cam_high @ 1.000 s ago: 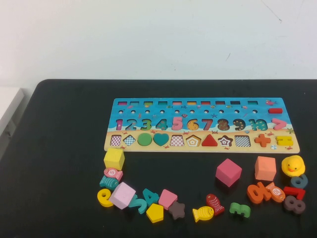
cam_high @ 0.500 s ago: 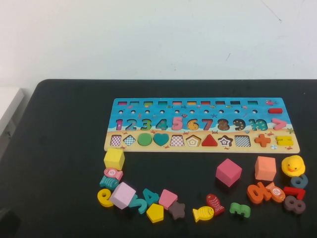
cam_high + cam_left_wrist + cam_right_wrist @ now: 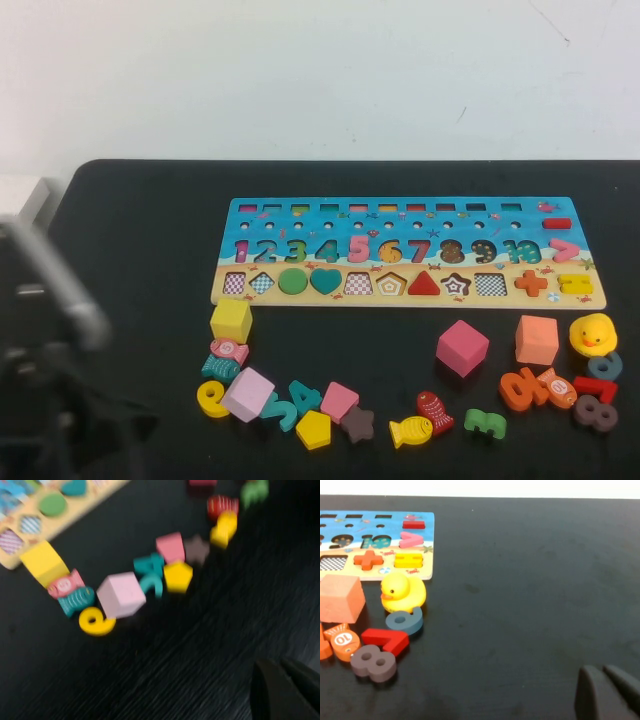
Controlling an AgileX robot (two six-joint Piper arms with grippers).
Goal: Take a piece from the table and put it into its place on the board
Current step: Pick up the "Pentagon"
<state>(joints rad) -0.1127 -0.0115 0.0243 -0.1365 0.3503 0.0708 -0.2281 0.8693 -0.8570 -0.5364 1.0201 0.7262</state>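
Note:
The piece, a small flat yellow pentagon (image 3: pixel 313 429) (image 3: pixel 178 576), lies on the black table (image 3: pixel 150 220) in the near row of loose pieces, between a teal numeral and a brown star. Its place, the pentagon recess (image 3: pixel 390 284), sits in the shape row of the long board (image 3: pixel 400 215). My left arm (image 3: pixel 60 300) shows blurred at the table's left side. In the left wrist view the left gripper (image 3: pixel 282 680) is shut and holds nothing, well short of the piece. My right gripper (image 3: pixel 605 677) hovers shut over bare table, right of the board.
A yellow cube (image 3: pixel 231 320), a lilac cube (image 3: pixel 247 393) and a yellow fish (image 3: pixel 410 431) lie near the piece. A pink cube (image 3: pixel 462 347), an orange cube (image 3: pixel 536 339), a duck (image 3: pixel 592 333) and several numerals sit at the right.
My left arm has swung into the high view from the near left; a second ago it was out of sight. The pieces and the board have not moved.

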